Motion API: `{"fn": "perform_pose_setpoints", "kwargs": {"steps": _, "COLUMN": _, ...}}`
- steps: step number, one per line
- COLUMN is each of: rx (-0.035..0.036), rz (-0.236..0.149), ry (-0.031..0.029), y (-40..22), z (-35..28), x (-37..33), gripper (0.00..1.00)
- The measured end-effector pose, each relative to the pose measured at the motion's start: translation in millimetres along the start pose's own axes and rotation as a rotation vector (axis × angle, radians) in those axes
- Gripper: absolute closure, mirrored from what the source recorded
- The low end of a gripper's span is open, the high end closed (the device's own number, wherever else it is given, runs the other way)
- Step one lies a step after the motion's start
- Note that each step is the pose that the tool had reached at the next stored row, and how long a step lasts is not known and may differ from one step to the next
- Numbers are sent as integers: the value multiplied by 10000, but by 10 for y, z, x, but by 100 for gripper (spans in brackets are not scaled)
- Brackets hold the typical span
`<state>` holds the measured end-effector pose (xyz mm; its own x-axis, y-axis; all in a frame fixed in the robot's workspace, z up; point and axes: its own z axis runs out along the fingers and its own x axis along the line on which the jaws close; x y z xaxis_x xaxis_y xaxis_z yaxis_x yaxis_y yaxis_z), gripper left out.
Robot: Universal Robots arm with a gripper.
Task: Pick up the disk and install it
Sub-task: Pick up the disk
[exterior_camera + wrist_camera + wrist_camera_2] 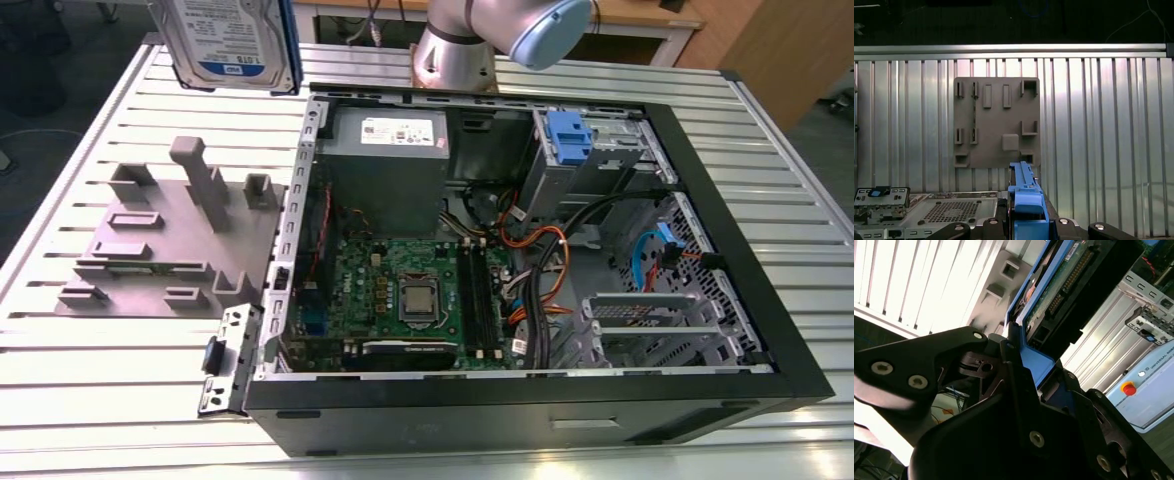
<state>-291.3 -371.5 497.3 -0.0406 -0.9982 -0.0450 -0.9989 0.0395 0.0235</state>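
Robot lab, alu bench [80, 130], open PC case [534, 410]

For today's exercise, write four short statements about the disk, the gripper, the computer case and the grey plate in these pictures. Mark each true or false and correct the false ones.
1. The gripper is shut on the disk. True.
2. The disk lies inside the computer case. False: it is held in the air, outside the case, at the exterior view's upper left.
3. The computer case lies open on the table, with its green board showing. True.
4. The grey plate lies to the exterior view's right of the case. False: it lies to the left of the case.
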Motion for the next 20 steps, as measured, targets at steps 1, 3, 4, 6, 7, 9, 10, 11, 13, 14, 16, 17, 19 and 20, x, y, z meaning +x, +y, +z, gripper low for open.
{"fn": "perform_pose_setpoints", "kwargs": {"steps": 1, "rx": 0, "rz": 0, "ry": 0, "y": 0, "z": 0, "x": 0, "gripper": 63}}
{"fn": "perform_pose_setpoints", "kwargs": {"steps": 3, "rx": -1, "rz": -1, "ry": 1, "y": -2, "z": 0, "x": 0, "gripper": 63}}
{"fn": "perform_pose_setpoints", "kwargs": {"steps": 4, "rx": -1, "rz": -1, "ry": 0, "y": -2, "z": 0, "x": 0, "gripper": 63}}
{"fn": "perform_pose_setpoints", "kwargs": {"steps": 6, "rx": -1, "rz": -1, "ry": 1, "y": -2, "z": 0, "x": 0, "gripper": 63}}
{"fn": "perform_pose_setpoints", "kwargs": {"steps": 7, "rx": -1, "rz": -1, "ry": 1, "y": -3, "z": 0, "x": 0, "gripper": 63}}
{"fn": "perform_pose_setpoints", "kwargs": {"steps": 9, "rx": 0, "rz": -2, "ry": 0, "y": -4, "z": 0, "x": 3, "gripper": 63}}
{"fn": "perform_pose_setpoints", "kwargs": {"steps": 10, "rx": -1, "rz": -3, "ry": 0, "y": -5, "z": 0, "x": 10, "gripper": 63}}
{"fn": "perform_pose_setpoints", "kwargs": {"steps": 11, "rx": -1, "rz": -2, "ry": 1, "y": -5, "z": -1, "x": 24, "gripper": 63}}
{"fn": "perform_pose_setpoints", "kwargs": {"steps": 13, "rx": 0, "rz": -2, "ry": 4, "y": -6, "z": -2, "x": 67, "gripper": 63}}
{"fn": "perform_pose_setpoints", "kwargs": {"steps": 14, "rx": 0, "rz": -2, "ry": 7, "y": -7, "z": -2, "x": 90, "gripper": 63}}
{"fn": "perform_pose_setpoints", "kwargs": {"steps": 16, "rx": 0, "rz": 0, "ry": 18, "y": -8, "z": -4, "x": 136, "gripper": 63}}
{"fn": "perform_pose_setpoints", "kwargs": {"steps": 17, "rx": 0, "rz": 0, "ry": 26, "y": -9, "z": -4, "x": 155, "gripper": 63}}
{"fn": "perform_pose_setpoints", "kwargs": {"steps": 19, "rx": 1, "rz": 0, "ry": 35, "y": -18, "z": -5, "x": 175, "gripper": 63}}
{"fn": "perform_pose_setpoints", "kwargs": {"steps": 20, "rx": 1, "rz": 0, "ry": 37, "y": -28, "z": -5, "x": 177, "gripper": 63}}
